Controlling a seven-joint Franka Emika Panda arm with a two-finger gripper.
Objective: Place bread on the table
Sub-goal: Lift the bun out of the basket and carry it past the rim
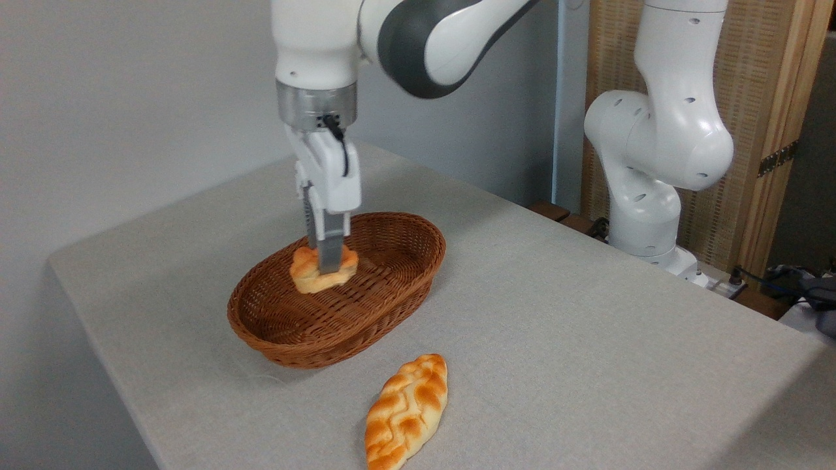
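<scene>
Fixed camera, one view. Table [588, 339] covered in light grey-beige cloth, rounded corner at far left. Left of centre: brown oval wicker basket [339, 287] sitting on the cloth. Inside it, toward its left end, the bread [312, 273], a small round orange-golden bun with a knobbly top and paler base. Gripper [328, 264] comes straight down from above, its grey fingers [333, 251] closed on the bun and pressed into its top; front finger covers the bun's middle. Whether the bun rests on the basket floor or is lifted clear, cannot tell. In front of the basket, near the bottom edge: braided golden loaf [408, 410] lying flat on the cloth, apart from the basket. Right: white arm base [653, 150] at the table's far edge.
</scene>
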